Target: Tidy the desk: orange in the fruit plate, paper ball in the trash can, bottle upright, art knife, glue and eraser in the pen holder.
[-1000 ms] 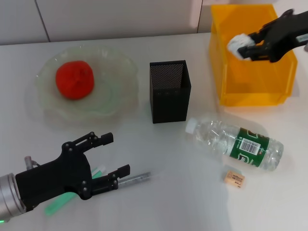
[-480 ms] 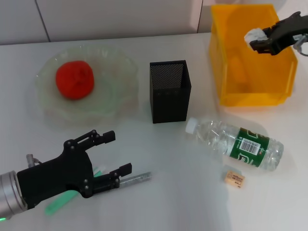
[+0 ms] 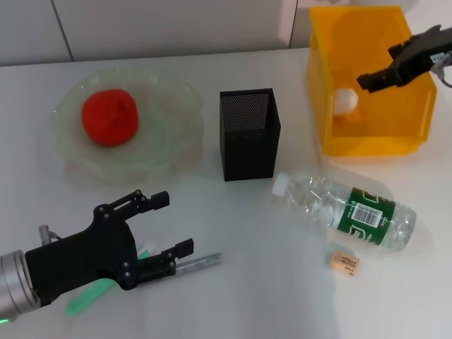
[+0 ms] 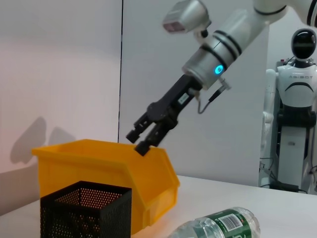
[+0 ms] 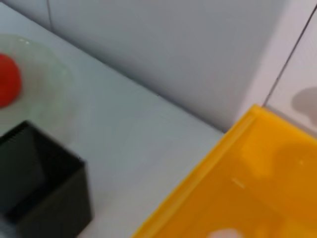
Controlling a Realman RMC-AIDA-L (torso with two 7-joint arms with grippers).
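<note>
- While the right gripper point(image 3: 385, 69) hung over the translucent yellow-orange plastic trash can point(image 3: 395, 138), its fingers stood spread and held nothing; the white crumpled paper ball point(image 3: 345, 100) lay inside the can.
- The left gripper point(image 3: 168, 227) hovered low at the near left of the white desk point(image 3: 254, 296), fingers spread, above the bright green glue stick point(image 3: 88, 298) and the slim grey metallic art knife point(image 3: 200, 262), which lay side by side.
- The red-orange ribbed orange point(image 3: 109, 117) sat in the pale green scalloped glass fruit plate point(image 3: 169, 145).
- The square black mesh pen holder point(image 3: 247, 134) stood upright between plate and can.
- The clear plastic bottle point(image 3: 346, 210) lay on its side near the holder; its green label showed a white barcode panel, the print too small to read.
- The small beige eraser point(image 3: 344, 262), with unreadable reddish print, lay just beside the bottle.
</note>
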